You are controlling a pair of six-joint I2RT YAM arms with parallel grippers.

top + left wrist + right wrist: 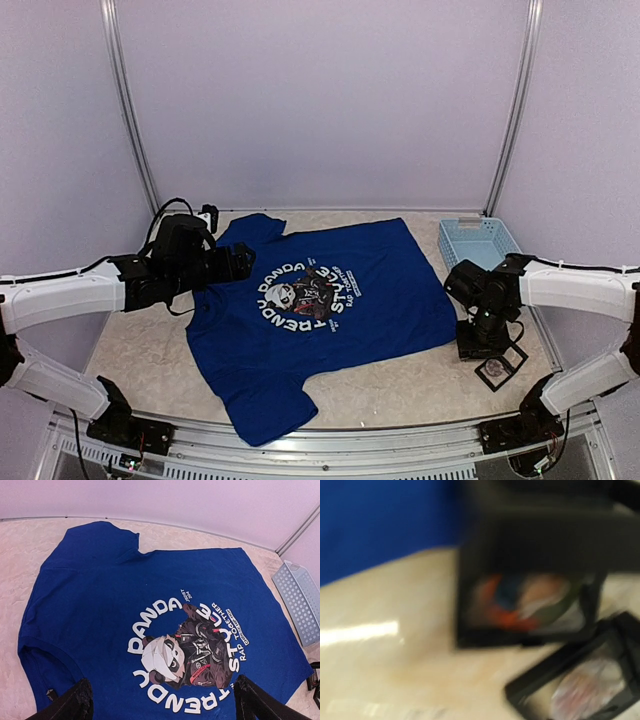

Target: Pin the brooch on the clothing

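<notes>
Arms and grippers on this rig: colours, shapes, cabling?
Left arm and right arm match: white shells on long links, black joint housings and bases. Left gripper and right gripper are all black, fingers dark and tapered. Thin black cables trace both arms, looping above the left wrist.

Beige table [140,350]: royal-blue T-shirt [390,290] spread flat at centre, print facing up. Light-blue basket [478,243] at far right corner. Black-framed case [500,371] lies flat near right edge, apart from the T-shirt.
</notes>
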